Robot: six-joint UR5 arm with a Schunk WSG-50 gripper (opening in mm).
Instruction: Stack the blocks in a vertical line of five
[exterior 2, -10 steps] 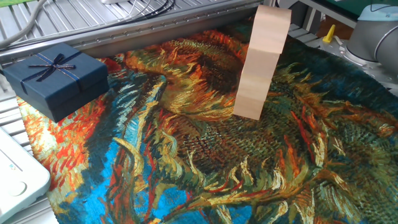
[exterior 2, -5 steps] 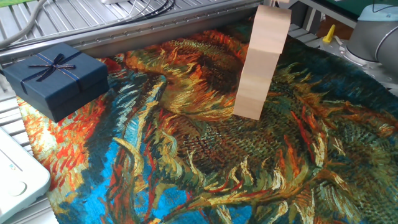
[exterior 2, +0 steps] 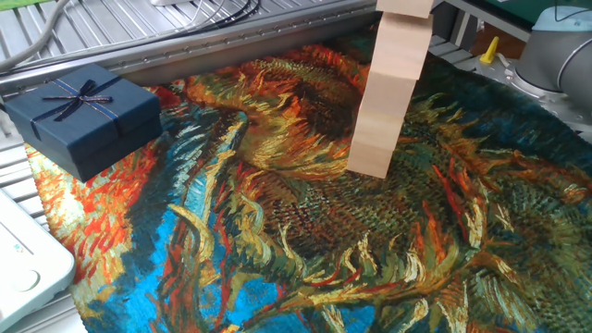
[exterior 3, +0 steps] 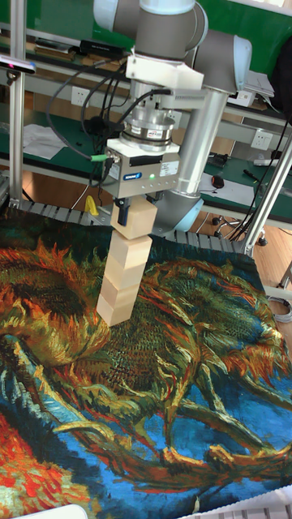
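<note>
Gripper (exterior 3: 138, 212): pointing straight down over the stack, dark fingers (exterior 3: 123, 214) clamped on the sides of the top block (exterior 3: 139, 220). One finger shows on the block's left face; the other is hidden behind the cube. In the fixed view only the bottom of this block enters at the upper edge.

Top block: sits on or just above the stack of blocks (exterior 3: 124, 274); contact cannot be told. It is set slightly off from the cubes below.

Stack of blocks: pale beige wooden cubes, smooth unmarked faces, sharp edges, piled in one column that leans a little in both views. Three cubes below the held one. It stands on the cloth at the far middle of the bench.

Cloth (exterior 2: 277, 240): covers the bench, printed with a painterly sunflower pattern in orange, yellow, green and blue, surface slightly rumpled.

Gift box (exterior 2: 81, 116): dark navy, square, thin ribbon bow on the lid; at the far left, well apart from the stack.

White object (exterior 2: 23, 259): rounded corner at the near left edge.

Surroundings: ribbed metal rails (exterior 2: 139, 37) with cables along the far side; grey arm joints (exterior 3: 166, 28), green wall and cluttered workbenches behind.
</note>
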